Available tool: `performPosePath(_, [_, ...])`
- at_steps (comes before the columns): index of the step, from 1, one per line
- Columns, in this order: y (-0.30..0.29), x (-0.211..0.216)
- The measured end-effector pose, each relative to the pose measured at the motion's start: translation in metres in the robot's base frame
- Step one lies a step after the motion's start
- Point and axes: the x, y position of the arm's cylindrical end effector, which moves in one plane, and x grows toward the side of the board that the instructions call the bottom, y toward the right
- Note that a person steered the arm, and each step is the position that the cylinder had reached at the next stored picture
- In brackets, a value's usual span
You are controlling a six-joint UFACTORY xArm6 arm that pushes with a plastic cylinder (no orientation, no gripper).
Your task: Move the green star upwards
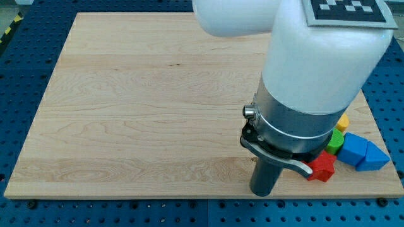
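A green block [336, 140] shows only in part near the view's bottom right, beside the arm's body; its shape cannot be made out. My tip [261, 193] rests on the board near its bottom edge, well to the left of and below the green block and apart from it. A red star-like block [322, 167] lies between my tip and the green block, just below the green one.
Two blue blocks [354, 148] [374, 158] lie right of the green block. A yellow block [343, 122] sits just above it. The wooden board's [139, 113] right edge is close to the blocks. The arm's body hides part of the cluster.
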Motion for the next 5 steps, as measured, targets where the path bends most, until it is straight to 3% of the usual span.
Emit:
performPosePath(2, [0.067, -0.001])
performPosePath(5, [0.098, -0.001])
